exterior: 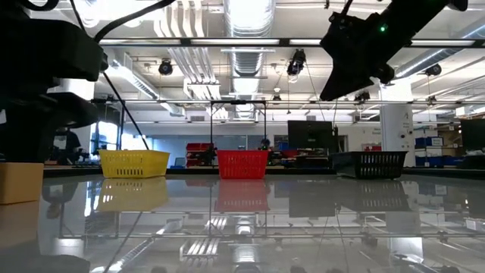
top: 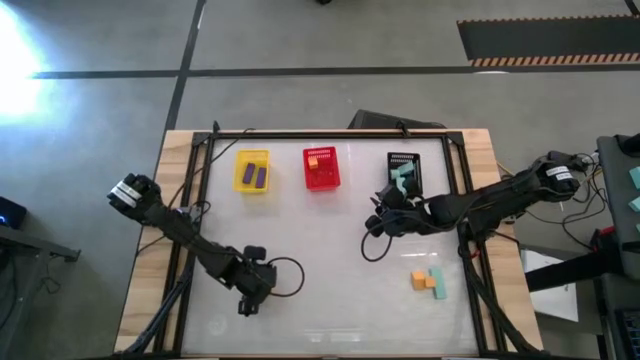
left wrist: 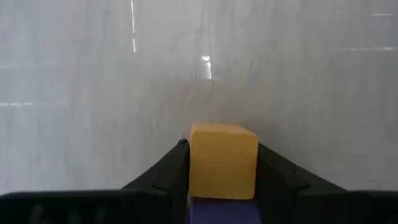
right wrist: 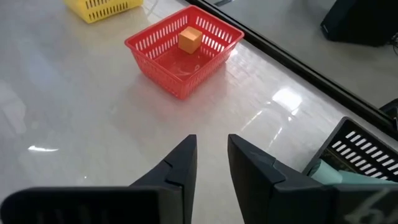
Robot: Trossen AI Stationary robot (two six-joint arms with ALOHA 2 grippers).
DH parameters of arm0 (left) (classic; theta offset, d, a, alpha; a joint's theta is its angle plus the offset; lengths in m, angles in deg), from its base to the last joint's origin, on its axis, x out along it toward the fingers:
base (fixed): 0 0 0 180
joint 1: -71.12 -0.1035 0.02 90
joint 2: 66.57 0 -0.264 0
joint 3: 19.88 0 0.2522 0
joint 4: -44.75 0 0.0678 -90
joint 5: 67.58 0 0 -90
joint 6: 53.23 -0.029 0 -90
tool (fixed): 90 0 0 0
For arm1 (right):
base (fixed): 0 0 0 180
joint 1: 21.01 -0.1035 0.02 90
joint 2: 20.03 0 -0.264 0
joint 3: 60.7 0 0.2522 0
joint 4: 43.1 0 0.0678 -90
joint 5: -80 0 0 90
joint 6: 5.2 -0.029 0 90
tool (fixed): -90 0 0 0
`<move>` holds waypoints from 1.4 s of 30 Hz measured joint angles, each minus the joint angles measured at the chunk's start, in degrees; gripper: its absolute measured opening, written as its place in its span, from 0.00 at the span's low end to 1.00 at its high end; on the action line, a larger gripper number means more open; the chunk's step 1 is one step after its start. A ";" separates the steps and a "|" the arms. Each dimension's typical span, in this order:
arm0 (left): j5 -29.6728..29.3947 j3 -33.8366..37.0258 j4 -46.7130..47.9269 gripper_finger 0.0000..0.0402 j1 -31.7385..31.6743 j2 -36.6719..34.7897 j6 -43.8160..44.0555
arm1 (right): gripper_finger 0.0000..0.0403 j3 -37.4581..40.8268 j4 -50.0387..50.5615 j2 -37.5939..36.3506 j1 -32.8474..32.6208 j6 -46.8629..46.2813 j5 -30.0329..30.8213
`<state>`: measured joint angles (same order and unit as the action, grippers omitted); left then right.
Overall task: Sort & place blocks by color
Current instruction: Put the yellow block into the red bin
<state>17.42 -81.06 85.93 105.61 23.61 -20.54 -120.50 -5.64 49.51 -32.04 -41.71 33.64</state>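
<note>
My left gripper (top: 248,297) is near the table's front left, shut on an orange block (left wrist: 222,158). A purple block (left wrist: 221,211) shows just behind the orange one, between the fingers. In the low view the orange block (exterior: 19,182) sits low at the far left under the dark arm. My right gripper (right wrist: 212,163) hovers empty beside the black basket (top: 404,172), its fingers a narrow gap apart. Two orange blocks and teal blocks (top: 428,282) lie on the table at the front right. The yellow basket (top: 252,170) holds purple blocks. The red basket (right wrist: 185,50) holds an orange block (right wrist: 190,38). My left gripper pinches the orange block by two opposite sides (left wrist: 194,163) between its two fingers, which slant down toward the table top. The block stands square in the hold. I cannot tell whether its underside touches the table, or whether the fingers also hold the purple block.
The three baskets stand in a row at the far side: yellow (exterior: 134,163), red (exterior: 242,163) and black (exterior: 370,163). The black basket holds teal blocks (top: 402,178). A dark frame rail (top: 330,134) runs around the table top. Loose cables (top: 285,275) trail from both arms.
</note>
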 joint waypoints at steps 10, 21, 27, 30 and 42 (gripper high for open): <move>-12.33 0.02 -0.67 0.29 -4.08 -4.06 -13.87 | 0.22 8.47 -23.01 0.11 -0.39 9.84 -4.83; -19.16 7.95 -43.60 0.29 -13.69 -11.96 -42.23 | 0.45 19.48 -66.68 0.11 -0.57 31.65 -24.79; -15.23 14.55 -69.01 0.30 -15.80 -12.15 -44.39 | 0.50 18.12 -72.34 3.22 -2.23 41.83 -27.78; -15.23 15.94 -72.49 0.30 -15.85 -12.17 -43.70 | 0.50 15.41 -76.71 8.13 -2.48 44.90 -27.79; -15.47 15.21 -72.67 0.30 -17.73 -14.63 -19.59 | 0.50 3.51 -74.97 19.92 -4.83 66.28 -24.85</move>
<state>1.95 -65.85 13.26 87.88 8.99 -40.12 -116.99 -80.62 69.43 -36.87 24.57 8.79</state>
